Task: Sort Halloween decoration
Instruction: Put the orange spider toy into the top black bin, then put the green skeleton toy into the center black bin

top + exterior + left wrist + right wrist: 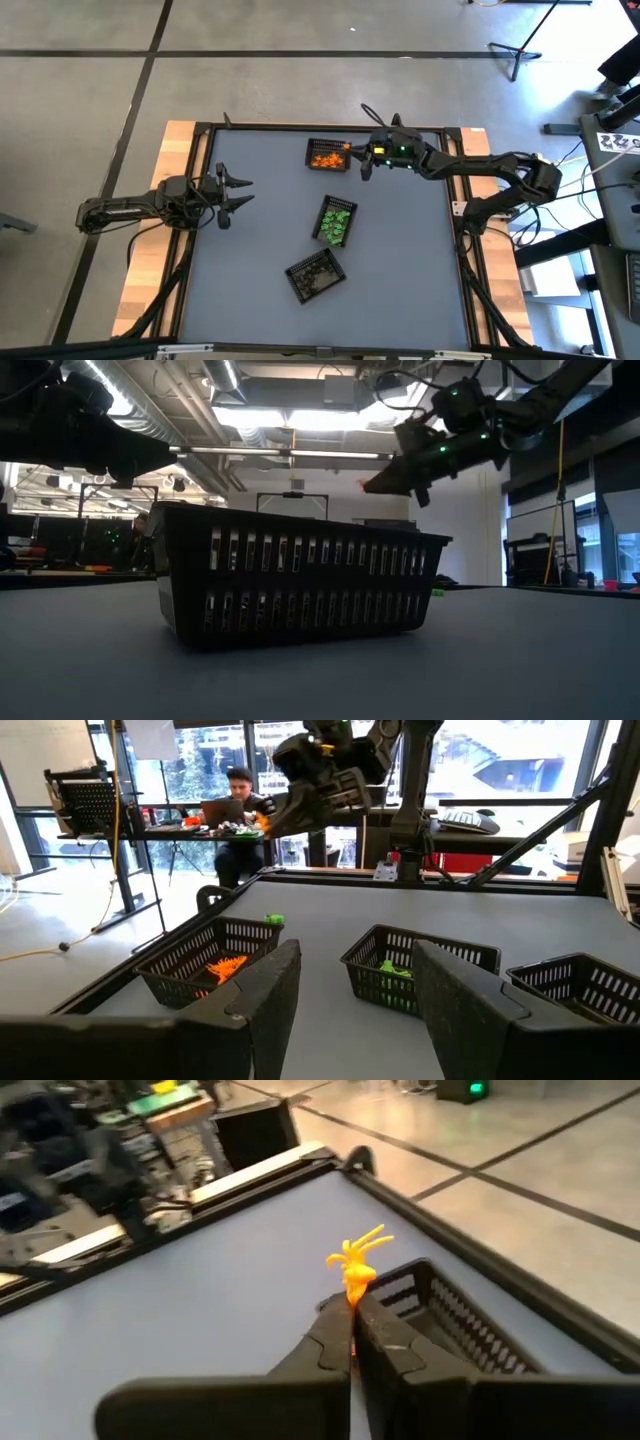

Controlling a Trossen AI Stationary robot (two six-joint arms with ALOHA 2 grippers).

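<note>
My right pincer was clamped shut on a tiny orange spider, a spindly plastic trinket with thin legs splayed above the fingertips, held in the air just beside the rim of the basket of orange trinkets at the far edge of the grey desk. That black mesh basket held a loose heap of bright orange pieces, far smaller than the pincer. Nearer the middle of the desk sat a second black basket of green trinkets, its contents a jumble of small vivid green shapes. A third basket of black trinkets stood closer to the near edge, its dark pieces hard to tell apart against the mesh. One small green piece rested on the desk just beyond the orange basket, seen from the left wrist. My left pincer waited with its fingers spread apart over the left side of the desk, gripping nothing. A person sat at a laptop in the room beyond.
</note>
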